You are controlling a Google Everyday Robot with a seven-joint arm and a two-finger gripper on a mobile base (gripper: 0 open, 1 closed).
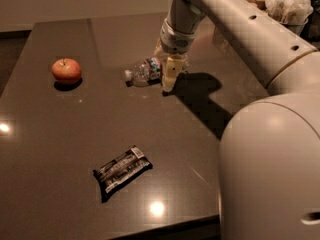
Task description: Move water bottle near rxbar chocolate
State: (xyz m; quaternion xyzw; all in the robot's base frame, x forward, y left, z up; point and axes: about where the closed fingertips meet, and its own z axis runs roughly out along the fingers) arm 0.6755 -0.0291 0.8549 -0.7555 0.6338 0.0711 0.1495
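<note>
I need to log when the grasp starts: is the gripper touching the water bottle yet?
Cannot tell. In the camera view the gripper overlaps the base end of the lying water bottle, but no contact or gap shows plainly.

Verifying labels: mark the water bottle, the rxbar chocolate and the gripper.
water bottle (144, 72), camera view, middle of its clear body.
rxbar chocolate (122, 170), camera view, centre of the black wrapper.
gripper (168, 84), camera view, its lower end, down at the bottle's base end.
</note>
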